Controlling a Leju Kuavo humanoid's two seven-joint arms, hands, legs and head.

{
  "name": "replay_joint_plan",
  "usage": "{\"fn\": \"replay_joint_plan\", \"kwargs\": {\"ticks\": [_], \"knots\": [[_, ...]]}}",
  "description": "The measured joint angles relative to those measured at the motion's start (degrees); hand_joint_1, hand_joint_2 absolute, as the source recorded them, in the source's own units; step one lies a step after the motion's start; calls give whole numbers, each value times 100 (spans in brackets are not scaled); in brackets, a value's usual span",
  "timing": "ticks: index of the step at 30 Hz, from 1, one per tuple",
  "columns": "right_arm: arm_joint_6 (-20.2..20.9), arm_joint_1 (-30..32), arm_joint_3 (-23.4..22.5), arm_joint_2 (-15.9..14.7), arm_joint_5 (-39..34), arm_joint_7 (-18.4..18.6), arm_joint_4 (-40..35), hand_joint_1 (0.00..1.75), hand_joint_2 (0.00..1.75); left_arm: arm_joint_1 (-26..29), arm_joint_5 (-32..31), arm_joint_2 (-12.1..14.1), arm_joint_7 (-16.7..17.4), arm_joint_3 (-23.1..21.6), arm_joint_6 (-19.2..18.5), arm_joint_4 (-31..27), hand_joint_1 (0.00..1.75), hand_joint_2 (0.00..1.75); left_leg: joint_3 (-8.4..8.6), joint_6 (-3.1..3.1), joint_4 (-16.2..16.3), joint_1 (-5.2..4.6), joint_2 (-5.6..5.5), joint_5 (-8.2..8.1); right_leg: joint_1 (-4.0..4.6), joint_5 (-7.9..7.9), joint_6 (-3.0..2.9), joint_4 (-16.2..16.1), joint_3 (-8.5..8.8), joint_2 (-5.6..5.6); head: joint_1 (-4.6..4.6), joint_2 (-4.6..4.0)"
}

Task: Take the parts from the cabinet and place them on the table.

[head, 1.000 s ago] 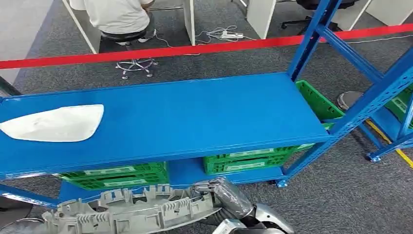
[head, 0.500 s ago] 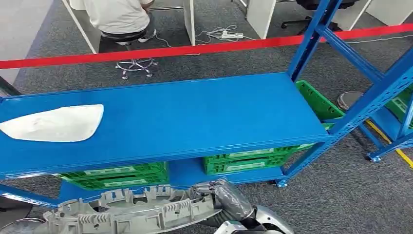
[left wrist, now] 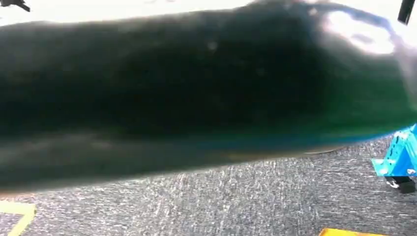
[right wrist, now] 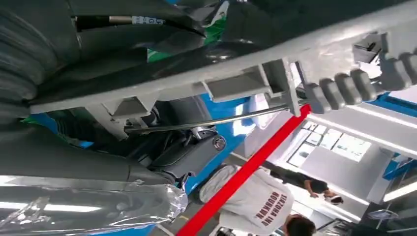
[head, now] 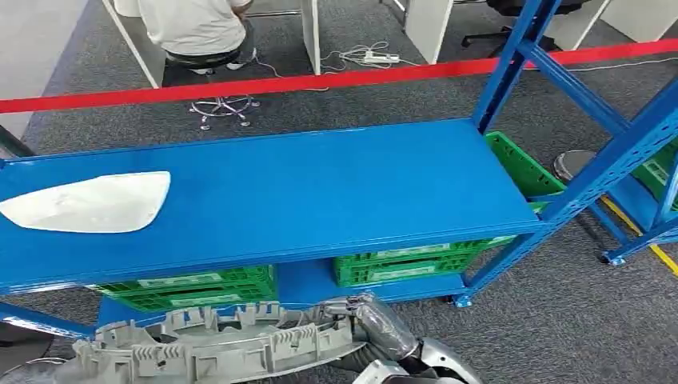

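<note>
Right hand (head: 369, 314), wrapped in a clear plastic film, at the lower edge of the head view, its fingers closed on the near end of a long grey moulded part (head: 209, 347) with ribs and clips along its length. The part extends sideways from the hand toward the robot's left, roughly level, in front of and below the blue shelf (head: 320, 192). In the right wrist view the ribbed edge of the same part (right wrist: 255, 73) crosses just beside the hand's grey cover (right wrist: 29, 54). Beyond the hand, on the shelf top and well apart toward the left, lies a white curved part (head: 88, 202). Directly past the hand, on the lower level, stand green crates (head: 404, 262). Farther off, a red barrier tape (head: 336, 78) and a seated person (head: 196, 28). The left hand's state cannot be told; the left wrist view is a dark blur over grey carpet (left wrist: 246, 201).
</note>
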Motion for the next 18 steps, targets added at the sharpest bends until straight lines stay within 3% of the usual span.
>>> {"fn": "replay_joint_plan", "kwargs": {"ticks": [18], "knots": [[-39,28,-39,2,0,-7,9,175,175,22,-2,20,0,-92,-4,0,0,0,0,0,0,0,0,0,0,0,0,0,-1,0,-2,0]]}}
